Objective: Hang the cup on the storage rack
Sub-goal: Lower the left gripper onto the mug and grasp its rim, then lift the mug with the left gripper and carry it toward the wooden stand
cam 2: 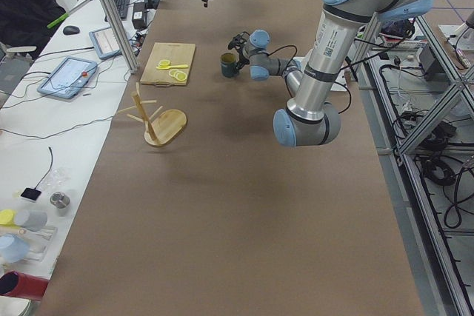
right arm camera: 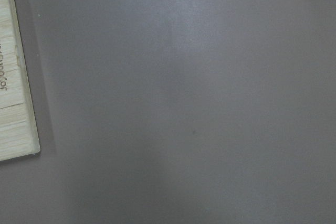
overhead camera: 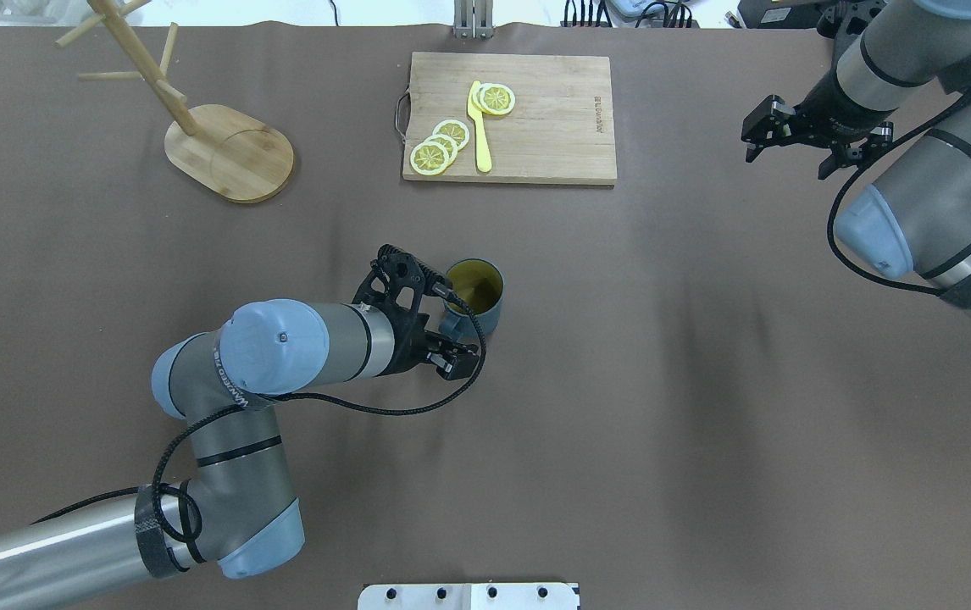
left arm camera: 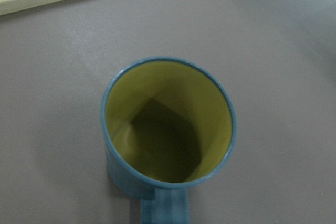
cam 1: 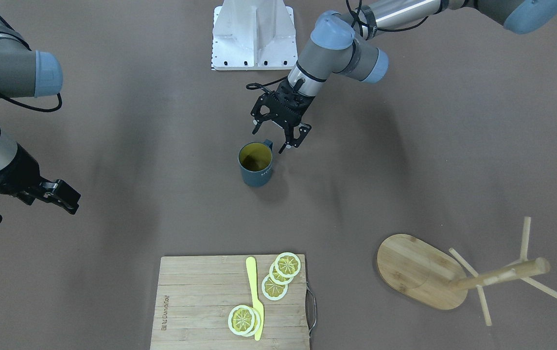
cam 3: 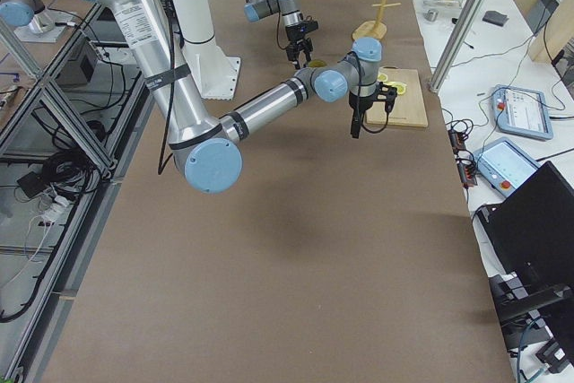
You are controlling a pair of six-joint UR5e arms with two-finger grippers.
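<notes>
The dark slate-blue cup point(cam 1: 256, 167) stands upright mid-table, its yellow inside showing, also in the overhead view point(overhead camera: 477, 292) and the left wrist view point(left arm camera: 168, 129). Its handle points toward the robot. My left gripper point(cam 1: 271, 139) is open and hovers just above and behind the cup, its fingers on either side of the handle point(overhead camera: 452, 324) without closing on it. The bamboo storage rack point(cam 1: 417, 270) stands on its oval base at the far left corner point(overhead camera: 227, 152). My right gripper point(overhead camera: 790, 161) is open and empty, far off at the table's right.
A wooden cutting board point(cam 1: 200, 301) with lemon slices point(cam 1: 274, 287) and a yellow knife point(cam 1: 255, 296) lies at the far middle edge. The white robot base plate point(cam 1: 254, 39) is at the near edge. The right wrist view shows bare table and the board's corner point(right arm camera: 13, 103).
</notes>
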